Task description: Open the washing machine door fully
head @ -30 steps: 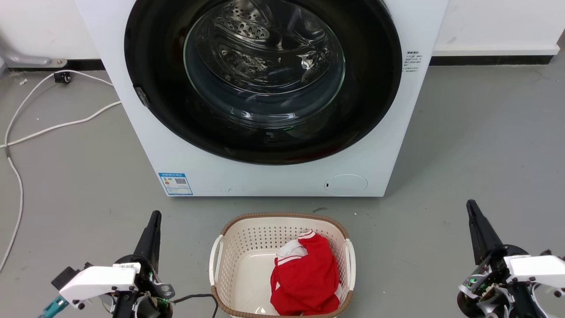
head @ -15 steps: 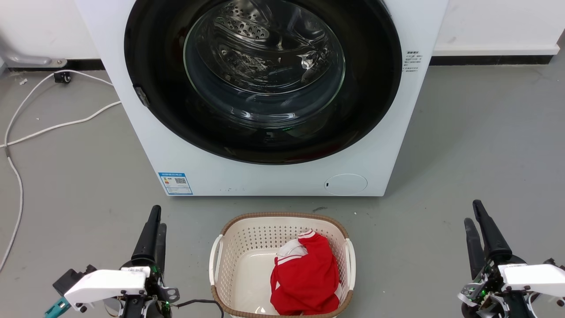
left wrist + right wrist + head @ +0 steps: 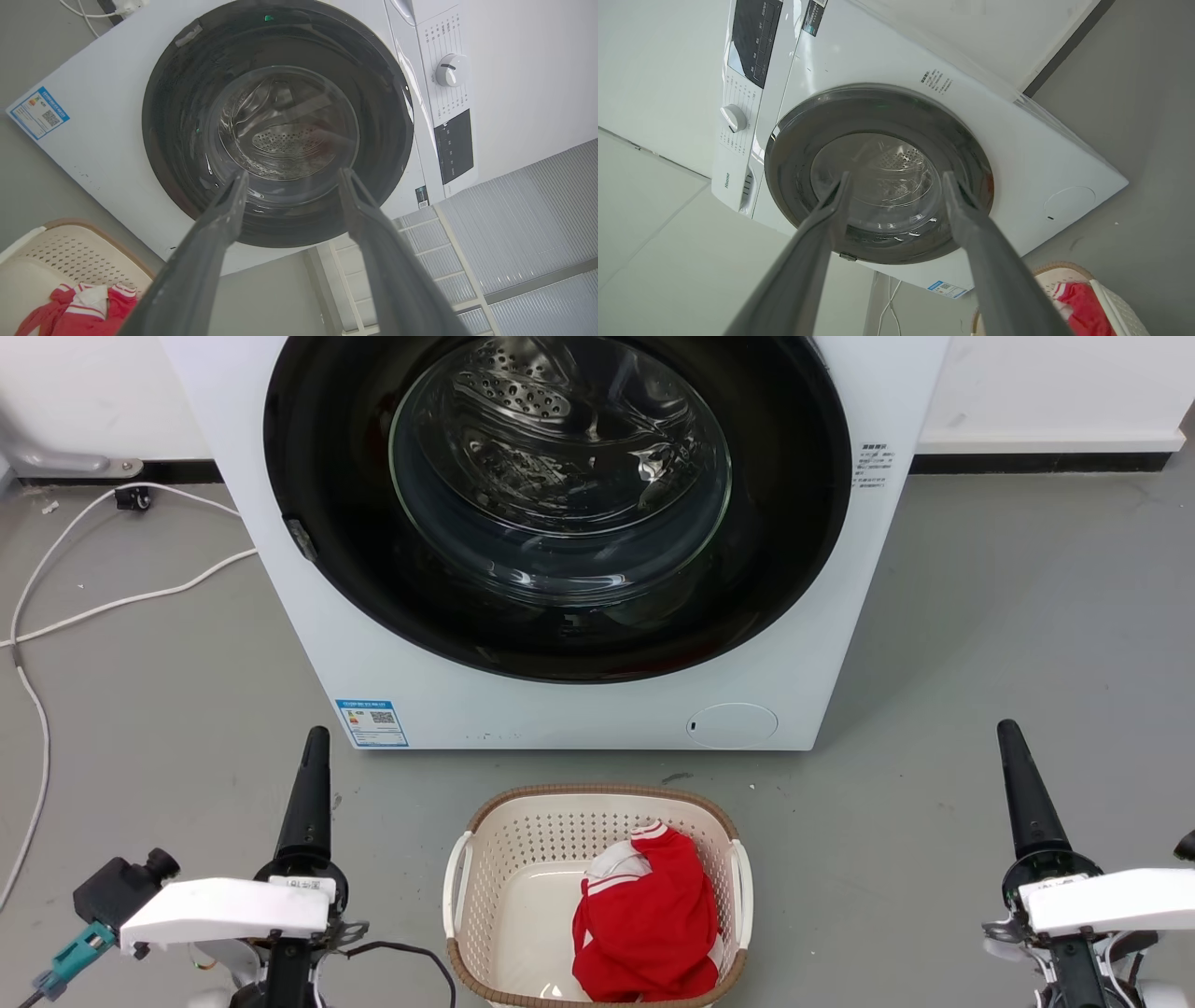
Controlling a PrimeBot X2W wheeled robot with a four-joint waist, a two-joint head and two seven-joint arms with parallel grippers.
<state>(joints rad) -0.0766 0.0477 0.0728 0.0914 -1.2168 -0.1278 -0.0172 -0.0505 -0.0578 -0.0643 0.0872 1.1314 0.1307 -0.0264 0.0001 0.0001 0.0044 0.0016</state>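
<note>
Grey floor [image 3: 1008, 616]: white washing machine [image 3: 579, 714] stands on it at the wall, beige laundry basket [image 3: 597, 792] just in front, white cables [image 3: 182, 589] loose to robot's left.

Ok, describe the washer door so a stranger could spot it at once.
Find the white washer against the wall. Its door is the big round panel filling the front. Glossy black rim around bulging clear glass sets it apart from the small white flap lower down.
</note>
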